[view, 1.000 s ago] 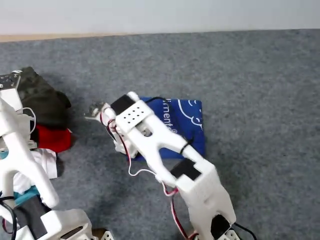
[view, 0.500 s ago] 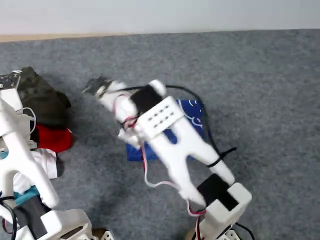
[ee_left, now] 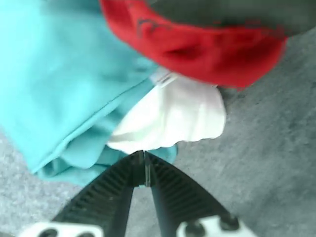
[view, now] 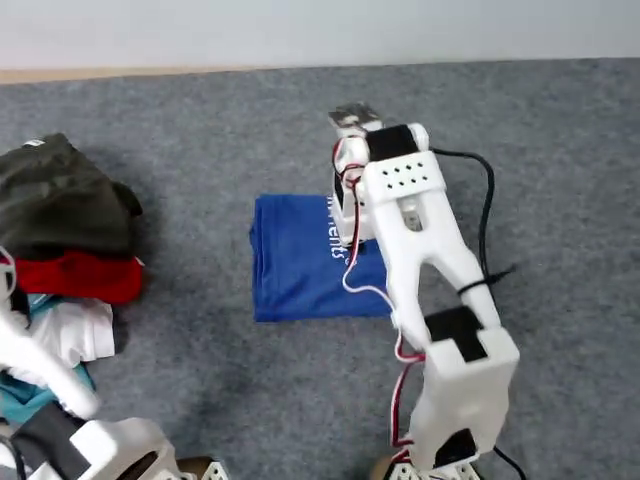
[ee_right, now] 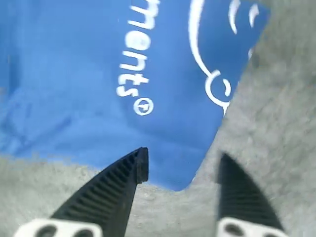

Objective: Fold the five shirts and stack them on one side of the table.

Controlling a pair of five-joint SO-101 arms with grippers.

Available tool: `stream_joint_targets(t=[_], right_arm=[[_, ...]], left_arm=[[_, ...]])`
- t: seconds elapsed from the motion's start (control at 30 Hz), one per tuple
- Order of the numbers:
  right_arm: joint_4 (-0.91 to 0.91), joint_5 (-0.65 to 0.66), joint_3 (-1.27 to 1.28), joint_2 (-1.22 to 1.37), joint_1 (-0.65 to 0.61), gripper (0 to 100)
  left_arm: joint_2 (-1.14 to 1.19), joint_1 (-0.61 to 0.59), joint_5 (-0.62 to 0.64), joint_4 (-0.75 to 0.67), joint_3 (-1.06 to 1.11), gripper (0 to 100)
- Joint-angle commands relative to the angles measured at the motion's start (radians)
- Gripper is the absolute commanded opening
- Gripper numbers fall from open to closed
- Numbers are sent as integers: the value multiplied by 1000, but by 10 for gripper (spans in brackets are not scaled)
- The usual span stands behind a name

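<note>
A folded blue shirt (view: 300, 262) with white print lies flat in the middle of the grey table. My right gripper (ee_right: 182, 165) hangs open above the blue shirt's (ee_right: 98, 84) edge, holding nothing; in the high view the right gripper (view: 352, 122) points straight down, over the shirt's right part. At the table's left lies a heap: a dark green shirt (view: 62, 200), a red shirt (view: 75, 275), a white shirt (view: 75, 330) and a teal shirt (view: 25, 395). My left gripper (ee_left: 144, 167) is shut just above the heap, by the white shirt (ee_left: 173, 116) and teal shirt (ee_left: 59, 84).
The grey carpet-like table top (view: 540, 180) stretches free to the right and far side. A pale wall edge (view: 300, 40) bounds the back. The left arm's white base (view: 110, 450) stands at the near left.
The right arm swung from the blue shirt's left side over to its right part, uncovering the shirt. The left arm shifted a little at the left edge, off the green shirt.
</note>
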Motion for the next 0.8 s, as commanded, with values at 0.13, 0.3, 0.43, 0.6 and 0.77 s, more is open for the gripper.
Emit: stream_joint_targets(t=[0.13,0.3,0.43,0.6,0.77], right_arm=[[-12,-184,-176,148,10,297],[1,-224,-302,254,21,297],[-4,-221,-348,308,44,297],[-10,-178,-368,371,79,297],[-10,-163,-368,426,90,297]], left_arm=[[-46,-31,-37,29,7,7],[-43,-28,-37,28,5,7],[-38,-28,-40,28,8,7],[-44,-28,-58,28,10,7],[-44,-29,-64,28,10,7]])
